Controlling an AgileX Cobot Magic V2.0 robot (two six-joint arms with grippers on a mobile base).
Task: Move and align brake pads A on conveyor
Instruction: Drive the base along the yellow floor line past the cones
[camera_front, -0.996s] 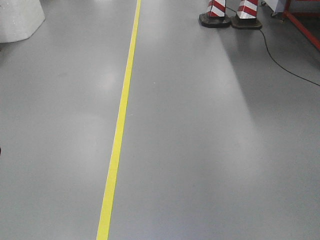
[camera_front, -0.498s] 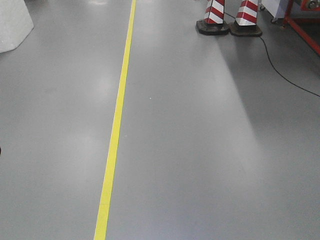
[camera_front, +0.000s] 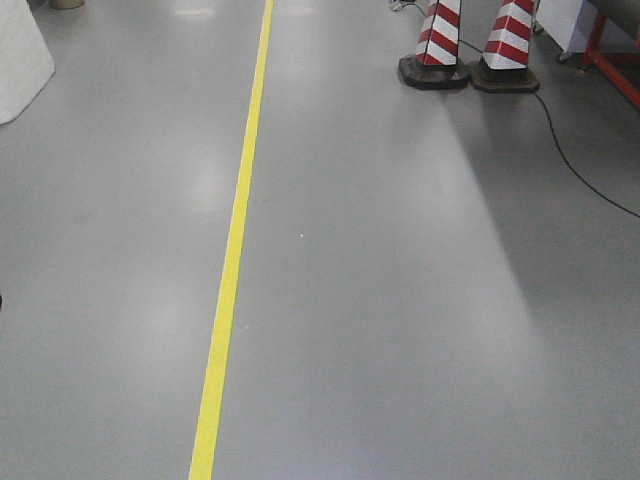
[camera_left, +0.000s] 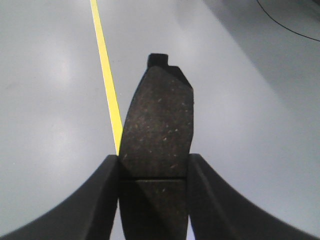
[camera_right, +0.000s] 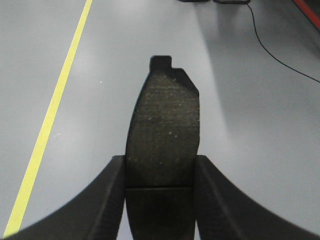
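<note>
In the left wrist view a dark grey-brown brake pad with a thin groove across its middle sticks out forward from my left gripper, whose two black fingers are shut on its sides. The right wrist view shows the same: a second brake pad is clamped between the fingers of my right gripper. Both pads hang above bare grey floor. The conveyor is out of view in every frame. Neither gripper shows in the front view.
A yellow floor line runs away from me left of centre. Two red-and-white striped posts on black bases stand at the far right, with a black cable trailing from them. A red frame and a white object sit at the edges.
The floor view has shifted: the striped posts and the cable slid right and down in the picture, and the white object at the left edge drew back.
</note>
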